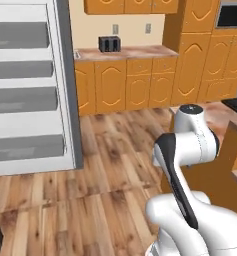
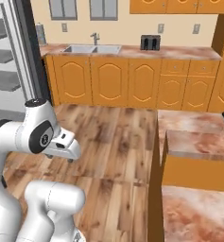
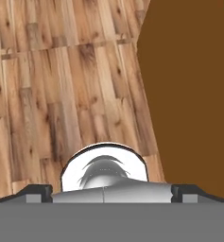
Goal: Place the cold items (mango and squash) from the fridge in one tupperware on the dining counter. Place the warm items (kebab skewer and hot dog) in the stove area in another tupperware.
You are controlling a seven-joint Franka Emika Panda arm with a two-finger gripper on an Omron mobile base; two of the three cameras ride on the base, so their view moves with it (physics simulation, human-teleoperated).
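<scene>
we're between stations: the fridge (image 1: 30,90) stands open at left, the dining counter (image 2: 193,142) at right. our gripper (image 3: 111,193) is spread wide, carrying nothing (aimed at floorboards). we'd best square the base to the fridge shelves before reaching.

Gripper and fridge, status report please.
Gripper open, empty, facing the wood floor. Fridge open at left, shelves bare where visible. Dining counter close on the right.

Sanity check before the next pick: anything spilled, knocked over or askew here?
Nothing stands out. The fridge stands open with bare shelves, the toaster sits upright on the back counter, and the wood floor has nothing spilled.
</scene>
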